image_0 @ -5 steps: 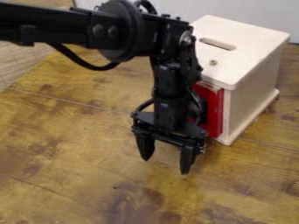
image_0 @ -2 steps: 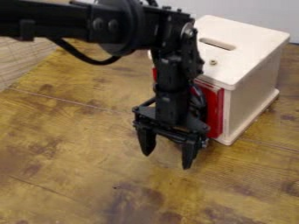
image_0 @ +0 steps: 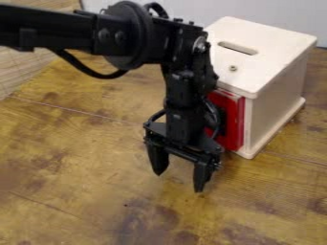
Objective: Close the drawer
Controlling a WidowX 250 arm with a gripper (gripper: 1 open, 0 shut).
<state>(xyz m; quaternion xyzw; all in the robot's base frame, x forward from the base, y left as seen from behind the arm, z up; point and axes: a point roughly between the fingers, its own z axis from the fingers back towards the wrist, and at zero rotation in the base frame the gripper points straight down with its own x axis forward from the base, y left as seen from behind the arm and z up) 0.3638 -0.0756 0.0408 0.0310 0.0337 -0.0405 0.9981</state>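
Right, here's the black arm (image_0: 115,33) stretching in from the upper left, elbow bent, forearm dropping straight down in front of the cabinet (image_0: 265,77). The tool (image_0: 178,179) hangs at the bottom of it, two dark fingers (image_0: 201,177) pointing down and spread apart with clear air between them, so it's open and holding nothing. The fingertips sit just above the table (image_0: 76,182), or close to it; from here I can't say whether they touch the wood.

Behind the arm, the drawer (image_0: 227,117) shows as a patch of red on the front face of the cream-white cabinet, low down on its left side. The arm covers most of that front, so the black panel and the loop handle are largely hidden, and I can't tell how far the drawer sticks out. The red part I can see looks near flush with the cabinet face. The tool is in front of the drawer and lower, toward us, apart from it.

The cabinet itself stands at the right rear of the table, with a narrow slot (image_0: 238,47) on its top and a small dark dot near it. The table is worn, yellowish-brown wood with dark blotches.
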